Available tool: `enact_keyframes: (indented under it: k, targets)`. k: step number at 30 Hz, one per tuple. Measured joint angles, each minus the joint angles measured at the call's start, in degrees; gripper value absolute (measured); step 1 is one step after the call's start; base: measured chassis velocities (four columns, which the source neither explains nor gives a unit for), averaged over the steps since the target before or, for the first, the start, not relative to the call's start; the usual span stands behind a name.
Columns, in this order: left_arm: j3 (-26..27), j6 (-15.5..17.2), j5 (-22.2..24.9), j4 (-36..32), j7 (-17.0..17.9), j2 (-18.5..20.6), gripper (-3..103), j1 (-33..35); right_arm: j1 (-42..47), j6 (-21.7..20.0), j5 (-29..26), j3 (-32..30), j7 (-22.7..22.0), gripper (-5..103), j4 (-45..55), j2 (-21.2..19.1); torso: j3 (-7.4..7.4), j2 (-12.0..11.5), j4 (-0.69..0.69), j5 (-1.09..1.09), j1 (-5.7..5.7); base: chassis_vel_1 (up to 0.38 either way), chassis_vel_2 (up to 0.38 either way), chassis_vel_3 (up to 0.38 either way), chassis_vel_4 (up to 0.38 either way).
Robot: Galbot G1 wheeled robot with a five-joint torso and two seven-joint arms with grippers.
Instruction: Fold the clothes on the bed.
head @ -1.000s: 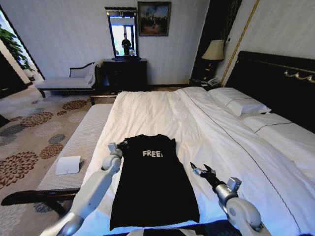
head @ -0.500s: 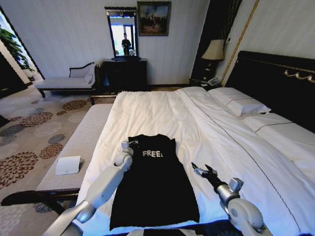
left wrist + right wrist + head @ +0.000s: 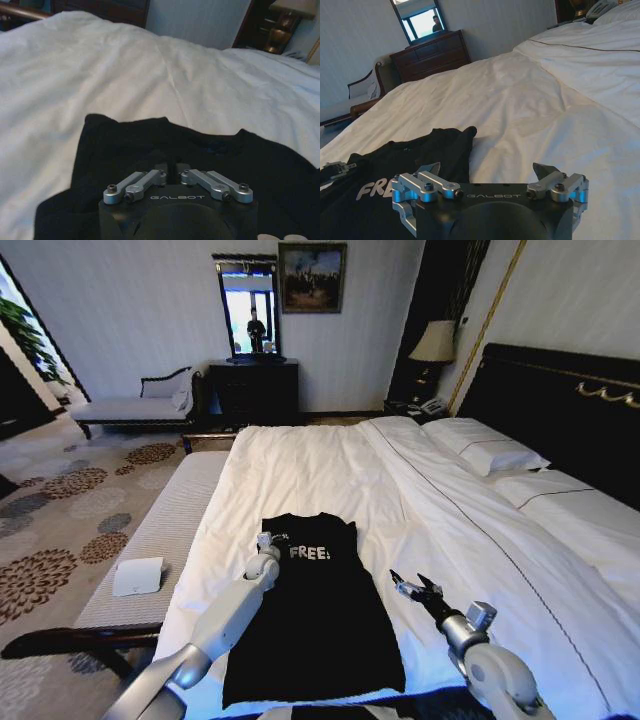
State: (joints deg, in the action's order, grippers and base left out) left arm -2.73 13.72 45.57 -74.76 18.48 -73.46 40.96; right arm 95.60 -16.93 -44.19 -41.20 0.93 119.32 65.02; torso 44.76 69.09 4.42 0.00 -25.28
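Left gripper [image 3: 266, 539], fingers drawn together, rests on the black T-shirt [image 3: 315, 620] near its collar, likely pinching fabric. Right gripper [image 3: 413, 589] hovers spread beside the shirt, which lies flat on the bed [image 3: 420, 500].

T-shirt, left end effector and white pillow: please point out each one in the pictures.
T-shirt [image 3: 315, 625], head view, on the plain black body.
left end effector [image 3: 268, 540], head view, at its tip over the shirt.
white pillow [image 3: 487, 450], head view, on its top face.

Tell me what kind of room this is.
Most likely a hotel bedroom: a large bed with white sheets and a dark headboard, a bedside lamp with a telephone below it, and a dark dresser under a mirror.
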Motion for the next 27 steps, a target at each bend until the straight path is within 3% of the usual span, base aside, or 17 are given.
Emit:
enact_keyframes:
  k: [2, 5, 12, 14, 18, 21, 23, 27]
  targets:
    - [0.7, 0.0, 0.2, -3.2, 0.0, 1.5, 21, 1.6, 0.1, 0.0, 0.0, 0.1, 0.0, 100, 0.1, 0.3, 0.0, 0.0, 0.0, -0.01, 0.0, 0.0, 0.0, 0.0, 0.0]
    - [2.5, -0.2, 1.2, -7.2, 0.0, 3.2, 26, 4.2, 0.2, 0.0, 0.1, 0.1, 0.1, 100, 0.1, 0.5, 0.0, 0.0, 0.0, 0.01, 0.0, 0.0, 0.0, 0.0, 0.0]
    - [12.4, -1.9, 8.0, -13.9, -0.2, 3.9, 59, 15.2, 1.0, 0.0, 0.6, 0.4, 0.2, 100, 0.4, 0.5, -0.01, 0.0, -0.01, 0.0, 0.01, 0.0, 0.0, 0.0, 0.0]
    - [13.9, -2.1, 9.4, -14.3, -0.4, 3.4, 59, 16.9, 1.0, -0.1, 0.6, 0.6, 0.2, 100, 0.5, 0.5, -0.01, 0.0, -0.02, 0.0, 0.02, 0.0, 0.0, 0.0, 0.0]
    - [17.7, -2.9, 13.0, -14.9, -2.1, 1.4, 81, 21.6, 1.2, -0.6, 0.7, 0.8, 0.0, 100, 1.2, 0.1, 0.0, 0.0, -0.01, -0.01, 0.01, 0.0, 0.0, 0.0, 0.0]
    - [18.9, -3.3, 14.6, -14.9, -3.5, 0.8, 86, 22.7, 1.6, -0.7, 0.7, 0.6, 0.0, 100, 1.5, -0.4, -0.01, 0.0, -0.01, 0.0, 0.01, 0.0, 0.0, 0.0, 0.0]
    - [20.3, -3.7, 15.9, -14.5, -6.0, 0.3, 96, 23.0, 2.3, -0.9, 0.6, 0.1, -0.2, 100, 1.9, -0.9, -0.01, 0.0, 0.0, 0.01, 0.01, 0.0, 0.0, 0.0, 0.0]
    - [21.0, -3.9, 16.8, -13.0, -7.7, -0.1, 100, 21.9, 3.0, -1.0, 0.6, -0.1, -0.3, 100, 2.5, -1.2, -0.01, 0.0, -0.01, 0.0, 0.01, 0.0, 0.0, 0.0, 0.0]
